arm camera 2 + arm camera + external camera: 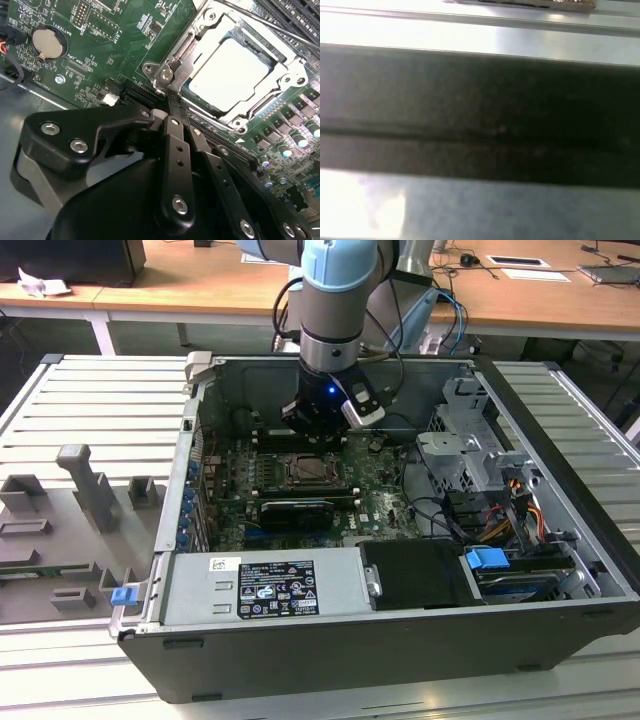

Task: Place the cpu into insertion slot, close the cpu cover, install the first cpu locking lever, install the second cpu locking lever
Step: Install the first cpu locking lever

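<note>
The cpu [232, 70] lies flat in its socket on the green motherboard, its silvery top showing through the cut-out. The cpu cover [286, 80] is down over it, framing the chip. A thin metal lever rod [280, 31] runs along one side of the socket. My gripper [169, 97] is shut, its black fingers [176, 145] pressed together with their tips at one corner of the socket, holding nothing that I can see. In the exterior view the gripper [318, 432] hangs just behind the socket [310, 472] inside the open computer case.
A long black expansion card [297, 512] lies just in front of the socket. The power supply [265, 585] fills the case's near side, and a drive cage [470, 455] with cables stands at the exterior view's right. Case walls [200, 440] surround the board. A coin battery [46, 41] sits nearby.
</note>
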You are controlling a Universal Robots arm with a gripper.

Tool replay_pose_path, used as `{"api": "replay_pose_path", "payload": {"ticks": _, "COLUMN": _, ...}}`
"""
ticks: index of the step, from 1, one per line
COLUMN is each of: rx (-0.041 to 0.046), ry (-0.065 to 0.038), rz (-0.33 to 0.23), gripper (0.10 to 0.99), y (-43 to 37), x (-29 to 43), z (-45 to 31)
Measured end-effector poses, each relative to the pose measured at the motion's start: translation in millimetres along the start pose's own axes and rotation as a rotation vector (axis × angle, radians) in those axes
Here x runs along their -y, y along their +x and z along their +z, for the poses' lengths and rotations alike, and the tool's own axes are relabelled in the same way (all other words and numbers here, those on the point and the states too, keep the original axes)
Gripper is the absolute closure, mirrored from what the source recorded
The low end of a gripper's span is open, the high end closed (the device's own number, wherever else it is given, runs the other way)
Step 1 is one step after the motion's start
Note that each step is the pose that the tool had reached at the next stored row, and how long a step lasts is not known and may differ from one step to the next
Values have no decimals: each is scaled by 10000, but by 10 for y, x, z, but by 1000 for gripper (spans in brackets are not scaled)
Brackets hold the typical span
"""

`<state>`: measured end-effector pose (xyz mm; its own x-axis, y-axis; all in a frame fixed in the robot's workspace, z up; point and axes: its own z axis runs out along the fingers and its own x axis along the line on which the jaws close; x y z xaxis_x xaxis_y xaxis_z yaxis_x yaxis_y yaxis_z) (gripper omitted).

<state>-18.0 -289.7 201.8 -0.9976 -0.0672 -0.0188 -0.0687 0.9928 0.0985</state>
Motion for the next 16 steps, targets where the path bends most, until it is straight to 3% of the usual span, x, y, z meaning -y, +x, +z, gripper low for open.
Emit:
{"api": "replay_pose_path", "payload": {"ticks": 8, "rx": -1, "ry": 2, "rz": 0, "gripper": 980, "y": -2, "x": -10, "z": -104}}
{"api": "replay_pose_path", "payload": {"ticks": 16, "rx": -1, "ry": 2, "rz": 0, "gripper": 980, "y": 1, "x": 37, "z": -112}}
